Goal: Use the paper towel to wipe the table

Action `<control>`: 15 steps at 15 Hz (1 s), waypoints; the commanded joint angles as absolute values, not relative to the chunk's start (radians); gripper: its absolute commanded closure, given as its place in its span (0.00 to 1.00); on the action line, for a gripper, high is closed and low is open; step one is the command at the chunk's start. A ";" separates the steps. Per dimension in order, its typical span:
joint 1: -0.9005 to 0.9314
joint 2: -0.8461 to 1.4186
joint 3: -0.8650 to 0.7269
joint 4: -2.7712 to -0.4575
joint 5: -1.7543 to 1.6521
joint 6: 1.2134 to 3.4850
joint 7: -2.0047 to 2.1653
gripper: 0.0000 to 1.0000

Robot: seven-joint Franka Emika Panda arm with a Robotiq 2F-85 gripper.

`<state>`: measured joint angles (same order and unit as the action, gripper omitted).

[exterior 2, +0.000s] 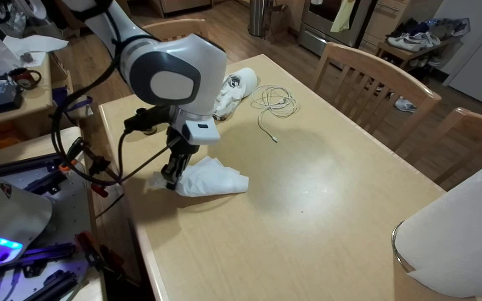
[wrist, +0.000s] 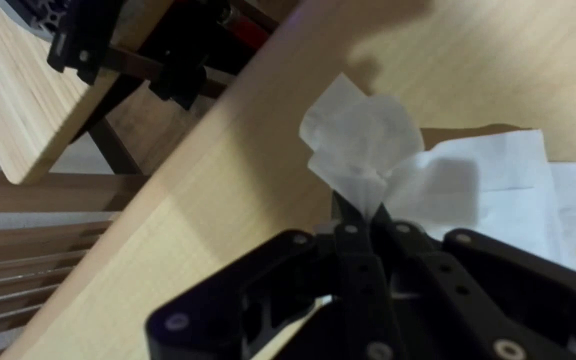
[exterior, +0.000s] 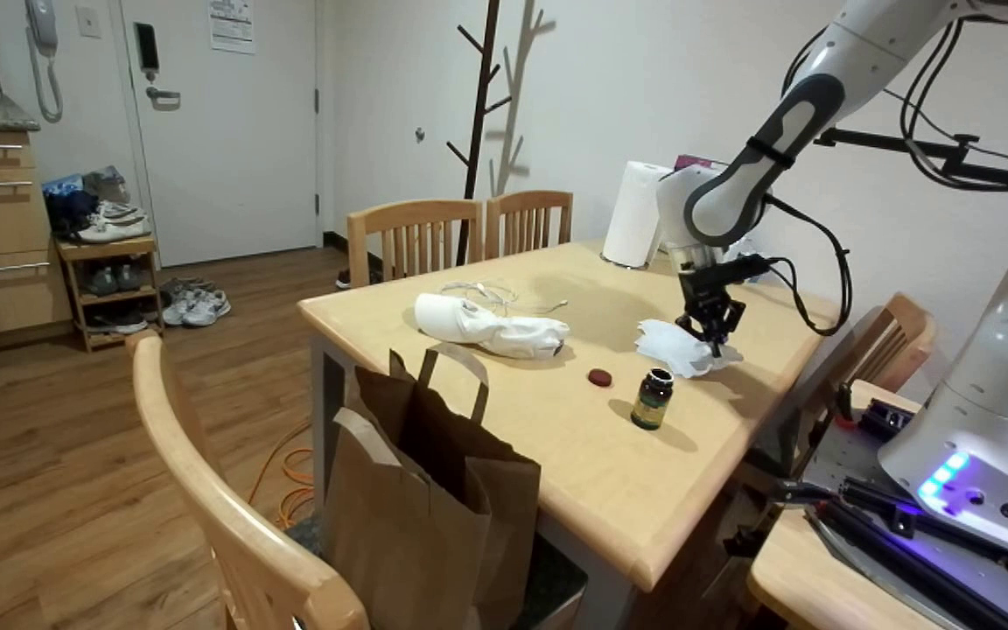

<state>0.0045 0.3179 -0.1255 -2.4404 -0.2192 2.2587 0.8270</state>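
Wooden chairs (exterior: 416,211) and a white wall (exterior: 609,87) back the counter (exterior 2: 308,242), where your claw (wrist: 366,214) is pinched tight on the towel (exterior 2: 214,179), a tuft of it poking out past the fingertips (wrist: 347,210) in the wrist view. Most of the towel fans out beside the claw, over the counter near the side facing the robot's base (exterior: 985,411); shadow shows under its rim, and you cannot tell how much of it presses down.

With the grip made, your step looks to be the wipe itself. Lower gently until the loose part lies flat, then draw slow, overlapping strokes, lightly enough that towel rather than hard fingertips meets the surface. Lead with the claw so the towel trails behind; pushed ahead, anything so thin is likely to bunch. Steer wide of the bottle (exterior: 651,402), which looks uncapped and easy to tip, and of the cap (exterior: 599,378) near it. Cable (exterior 2: 280,113) and bundle (exterior: 491,328) could snag a long sweep, so favour the stretch toward the roll (exterior: 635,214) and stop short of it.
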 commanded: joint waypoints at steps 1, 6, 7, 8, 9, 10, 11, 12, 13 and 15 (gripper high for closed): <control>-0.014 0.324 -0.156 -2.487 -0.188 2.269 0.806 0.92; -0.015 0.319 -0.234 -2.516 -0.196 2.248 0.909 0.93; -0.016 0.310 -0.242 -2.524 -0.200 2.259 0.909 0.92; -0.012 0.302 -0.244 -2.527 -0.208 2.277 0.901 0.93; -0.007 0.289 -0.242 -2.531 -0.214 2.306 0.893 0.92; 0.001 0.279 -0.238 -2.532 -0.218 2.333 0.893 0.92; 0.015 0.267 -0.235 -2.527 -0.233 2.358 0.902 0.92; 0.029 0.255 -0.229 -2.520 -0.251 2.379 0.902 0.92; 0.044 0.249 -0.221 -2.500 -0.269 2.380 0.905 0.93; 0.069 0.237 -0.198 -2.442 -0.297 2.342 0.898 0.93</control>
<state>0.0374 0.2809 -0.2255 -2.4828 -0.2506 2.3688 0.8847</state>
